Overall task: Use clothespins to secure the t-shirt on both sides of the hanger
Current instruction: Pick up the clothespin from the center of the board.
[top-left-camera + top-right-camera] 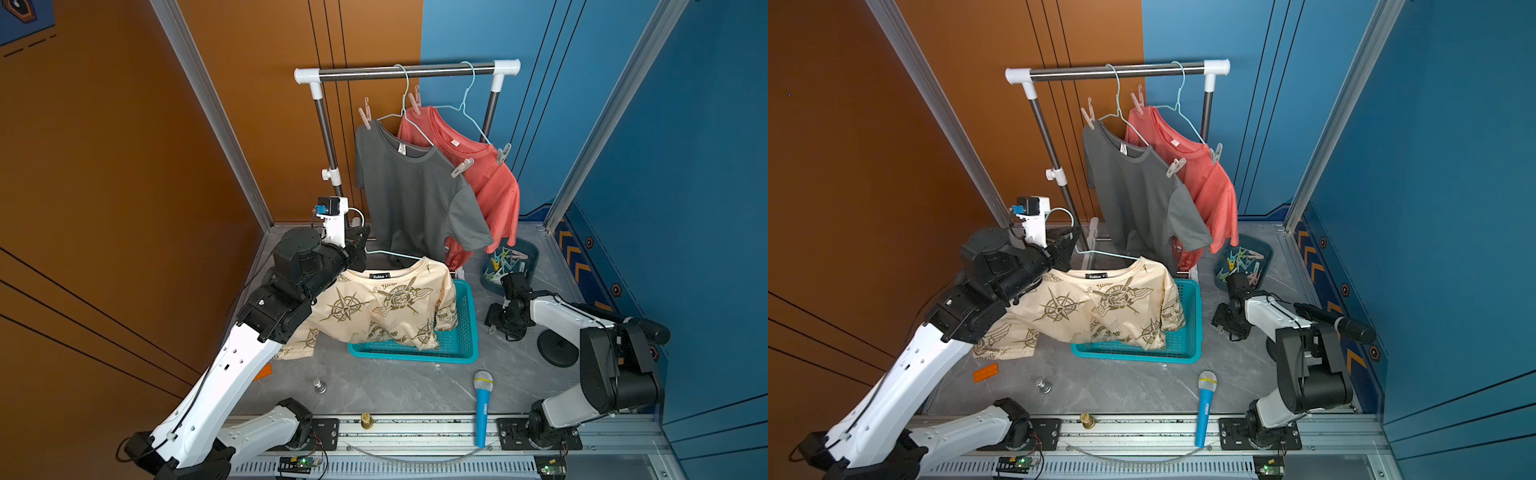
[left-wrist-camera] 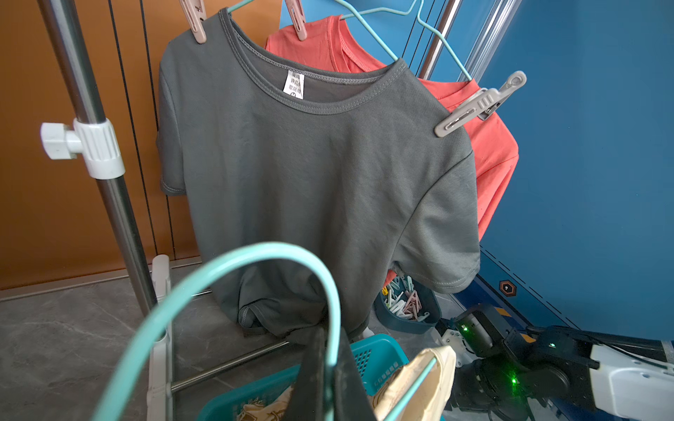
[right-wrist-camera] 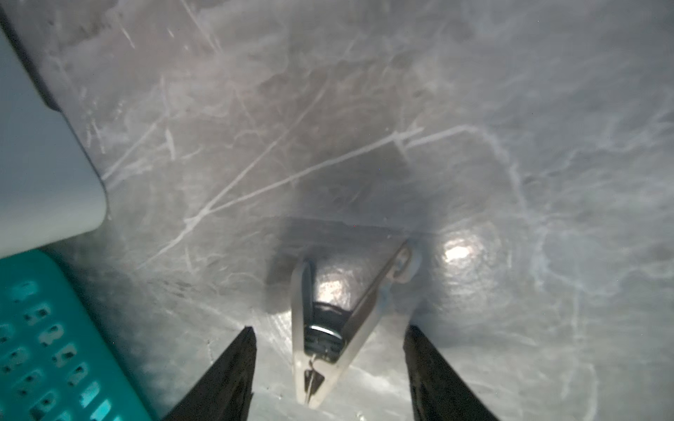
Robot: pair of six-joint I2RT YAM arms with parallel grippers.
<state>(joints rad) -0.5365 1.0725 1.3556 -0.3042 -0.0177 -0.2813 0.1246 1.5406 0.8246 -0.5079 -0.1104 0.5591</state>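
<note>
A cream printed t-shirt (image 1: 374, 307) (image 1: 1096, 307) hangs on a teal wire hanger (image 1: 395, 254), its lower part draped into the basket. My left gripper (image 1: 359, 249) (image 2: 332, 364) is shut on the hanger's hook (image 2: 237, 262). Low over the table, right of the basket, my right gripper (image 1: 492, 330) (image 3: 330, 328) is open. One pale clothespin (image 3: 359, 339) lies on the table between its fingers, with a gap on each side. More clothespins (image 1: 509, 262) (image 2: 405, 306) fill a dark blue bin behind the right gripper.
A teal basket (image 1: 457, 345) sits mid-table. The rack (image 1: 407, 70) behind carries a grey shirt (image 1: 411, 195) and a coral shirt (image 1: 490, 183), both pinned to hangers. A blue toy microphone (image 1: 483, 407), a black disc base (image 1: 557, 345), an orange brick (image 1: 985, 372) and small metal weights (image 1: 320, 386) lie nearby.
</note>
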